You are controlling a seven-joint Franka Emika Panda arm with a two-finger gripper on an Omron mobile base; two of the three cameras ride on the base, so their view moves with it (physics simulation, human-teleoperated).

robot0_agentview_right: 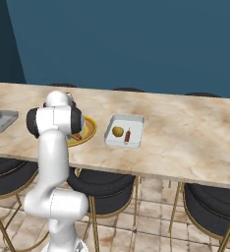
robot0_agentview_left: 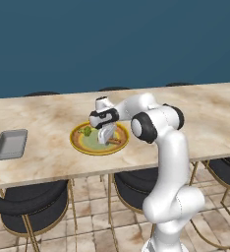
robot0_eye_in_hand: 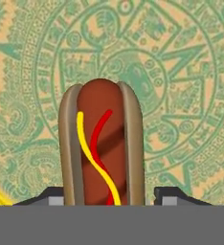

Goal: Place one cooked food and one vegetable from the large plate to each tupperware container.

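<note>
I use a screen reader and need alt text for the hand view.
A hot dog in a bun, striped with yellow and red sauce, lies on the large plate, patterned green and orange. The gripper has one dark fingertip on each side of the bun.

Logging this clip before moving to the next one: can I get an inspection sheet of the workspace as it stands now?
Surface: marble counter, long, pale with brown veins.
Job's things: round plate with yellow rim and green patterned centre, holding a hot dog and a green vegetable. Far-left tray looks empty. Right tray holds a yellow round food and a small red-brown item.
Clutter: nothing seen.
Tool: tool low over the plate, a fingertip on each side of the hot dog; whether it grips cannot be told.
Cables: nothing seen.
Surroundings: dark blue wall, black chairs with gold legs, tiled floor.
</note>
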